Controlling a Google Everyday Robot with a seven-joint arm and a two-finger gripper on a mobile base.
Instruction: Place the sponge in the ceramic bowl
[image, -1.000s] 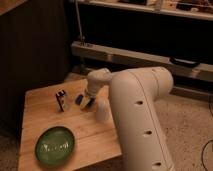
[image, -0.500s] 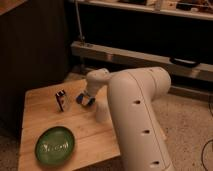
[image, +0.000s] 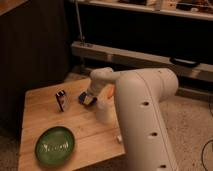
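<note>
The sponge (image: 88, 99), small and white, is at the back middle of the wooden table (image: 35, 115). My gripper (image: 86, 97) is right at the sponge, reaching in from the right at the end of the white arm (image: 142, 115), and partly covers it. The ceramic bowl (image: 55, 145), round, green and glossy with pale markings inside, sits near the table's front left corner, well apart from the gripper.
A small black-and-white box (image: 61, 99) stands upright just left of the sponge. A white cup (image: 103, 112) stands close under the arm, right of the sponge. Dark shelving (image: 150, 60) runs behind the table.
The arm has shifted slightly right and now covers less of the table's right side. The gripper has stayed at the sponge.
</note>
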